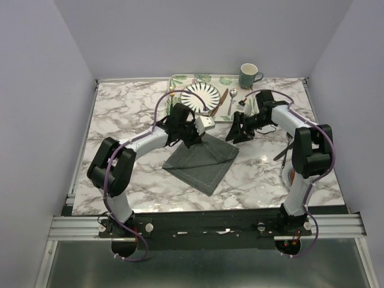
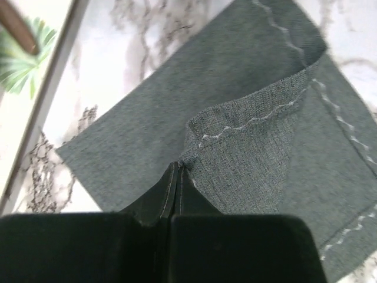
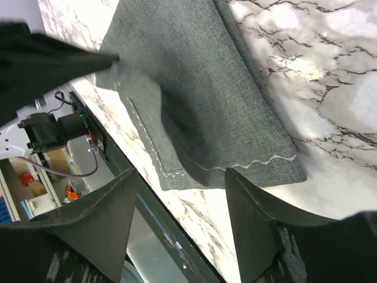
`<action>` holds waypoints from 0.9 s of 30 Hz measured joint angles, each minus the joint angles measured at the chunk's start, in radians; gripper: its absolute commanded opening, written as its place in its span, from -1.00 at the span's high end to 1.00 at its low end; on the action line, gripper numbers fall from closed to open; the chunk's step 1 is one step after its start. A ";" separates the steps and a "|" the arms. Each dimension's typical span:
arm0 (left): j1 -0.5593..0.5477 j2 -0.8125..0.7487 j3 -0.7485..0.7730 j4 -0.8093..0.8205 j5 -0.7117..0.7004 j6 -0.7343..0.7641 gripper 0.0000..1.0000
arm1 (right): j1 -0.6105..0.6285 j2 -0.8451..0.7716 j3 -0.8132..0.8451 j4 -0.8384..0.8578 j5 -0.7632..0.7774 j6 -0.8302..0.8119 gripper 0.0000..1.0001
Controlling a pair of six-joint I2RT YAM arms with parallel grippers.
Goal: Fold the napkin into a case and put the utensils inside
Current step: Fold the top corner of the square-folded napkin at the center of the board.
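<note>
Left pincer (image 2: 177, 169) clamps the napkin (image 2: 235, 88) corner; right pincer (image 3: 179, 174) gapes empty nearby, tray (image 1: 177, 80) behind.

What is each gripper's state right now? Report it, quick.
Left gripper: closed, pinching a fold of the napkin.
Right gripper: open, holding nothing, over the napkin's edge.
</note>
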 measured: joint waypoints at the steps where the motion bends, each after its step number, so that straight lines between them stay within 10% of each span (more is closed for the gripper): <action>1: 0.014 0.025 0.023 -0.006 0.001 -0.005 1.00 | 0.000 0.003 0.002 0.000 0.002 -0.001 -0.37; 27: 0.133 0.248 0.312 -0.193 0.008 -0.067 1.00 | -0.002 0.073 0.056 -0.051 0.043 -0.042 -0.29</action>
